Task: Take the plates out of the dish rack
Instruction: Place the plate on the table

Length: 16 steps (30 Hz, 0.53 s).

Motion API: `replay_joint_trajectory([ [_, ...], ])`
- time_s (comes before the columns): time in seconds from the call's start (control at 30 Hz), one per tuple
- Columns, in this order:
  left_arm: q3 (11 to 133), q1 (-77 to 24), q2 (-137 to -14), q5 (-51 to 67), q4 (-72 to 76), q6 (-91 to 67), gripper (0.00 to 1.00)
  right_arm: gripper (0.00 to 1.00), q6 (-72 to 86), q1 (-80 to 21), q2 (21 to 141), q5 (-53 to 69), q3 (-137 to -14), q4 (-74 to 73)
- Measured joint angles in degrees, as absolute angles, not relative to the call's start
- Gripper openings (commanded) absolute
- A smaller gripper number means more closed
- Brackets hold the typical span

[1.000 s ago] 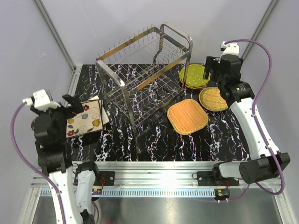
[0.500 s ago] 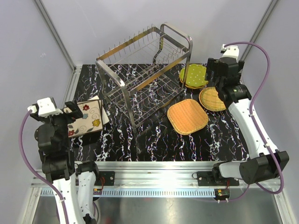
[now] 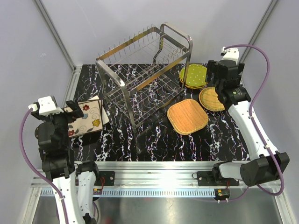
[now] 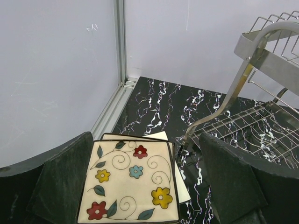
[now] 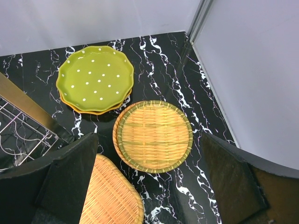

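The chrome wire dish rack [image 3: 142,77] stands at the table's middle back; I see no plates in it. A flower-patterned cream plate [image 3: 85,120] lies on plain cream plates at the left, and it also shows in the left wrist view [image 4: 133,186]. A green dotted plate [image 3: 194,74] rests on an orange plate at the right, seen too from the right wrist [image 5: 96,79]. A round wicker plate [image 5: 154,136] and a square wicker plate [image 3: 187,116] lie near it. My left gripper [image 4: 140,186] is open above the flowered plate. My right gripper [image 5: 149,182] is open above the round wicker plate.
The table top is black marble with white veins [image 3: 154,140]. Grey walls and aluminium posts enclose it at the left [image 4: 120,46] and at the right [image 5: 196,21]. A rack leg [image 4: 187,140] stands just right of the cream plates.
My left arm has barely moved and is still at the flowered plate. My right arm has barely moved. The plates have not moved.
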State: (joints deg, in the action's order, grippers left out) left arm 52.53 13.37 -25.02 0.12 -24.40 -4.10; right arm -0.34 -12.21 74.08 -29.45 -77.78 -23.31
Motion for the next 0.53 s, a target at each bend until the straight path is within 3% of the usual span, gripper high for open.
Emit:
replay_joint_trajectory([
  [0.53,52.5,13.3,-26.1,1.1,-24.3,-4.5,0.99,1.00,-1.4,-12.2,73.8,-29.4,-75.7,-20.9],
])
